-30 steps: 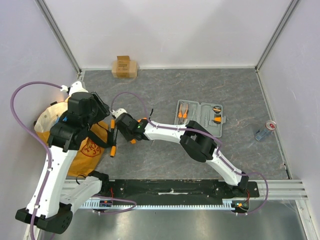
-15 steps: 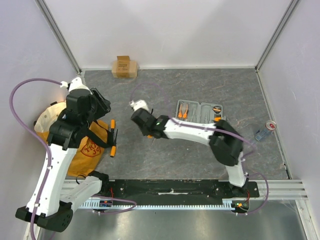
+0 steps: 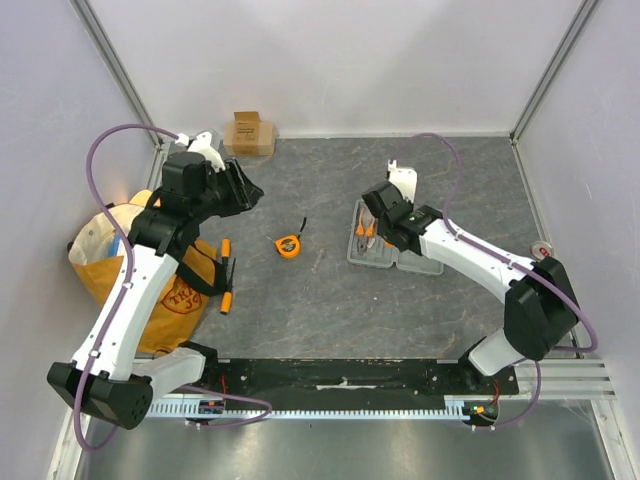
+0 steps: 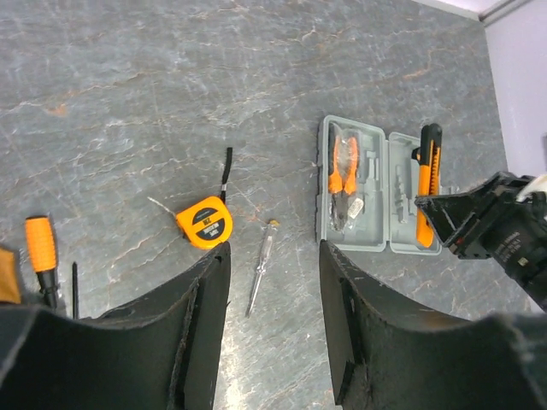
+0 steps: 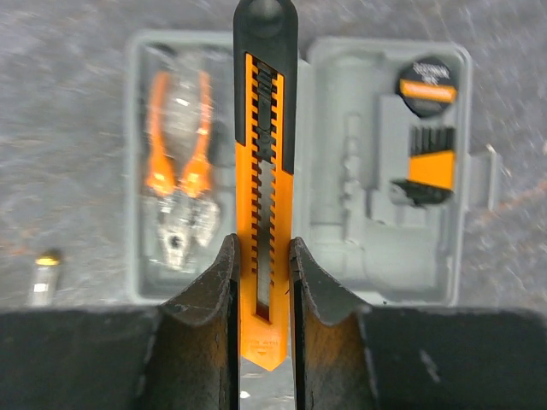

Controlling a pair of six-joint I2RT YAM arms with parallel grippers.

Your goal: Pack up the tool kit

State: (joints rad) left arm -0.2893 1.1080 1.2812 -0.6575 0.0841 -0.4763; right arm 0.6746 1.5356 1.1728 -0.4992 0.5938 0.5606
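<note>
The grey marbled table (image 3: 330,320) carries everything. A yellow-orange bag (image 3: 100,250) slumps at its left edge, under the left arm. The tool kit's grey case (image 3: 365,252) lies open and flat a little right of the table's middle, both halves facing up. A small brown cardboard box (image 3: 249,133) sits against the far edge, close to the far left corner. The left fingers (image 4: 201,307) hang above the table with a wide gap and nothing between them. The right fingers (image 5: 209,316) are closed narrowly on an orange-and-black utility knife (image 5: 265,171), gripping its sides. They hold it over the open case, lengthwise along the hinge line; whether it touches the case I cannot tell. An orange tape measure (image 3: 288,245) rests on bare table between the bag and the case, apart from both. An orange-handled tool (image 3: 225,246) lies just beside the bag. Orange-handled pliers (image 5: 178,171) sit seated in the case's left half. A thin tester screwdriver (image 4: 261,265) lies on the table between the tape measure and the case.
</note>
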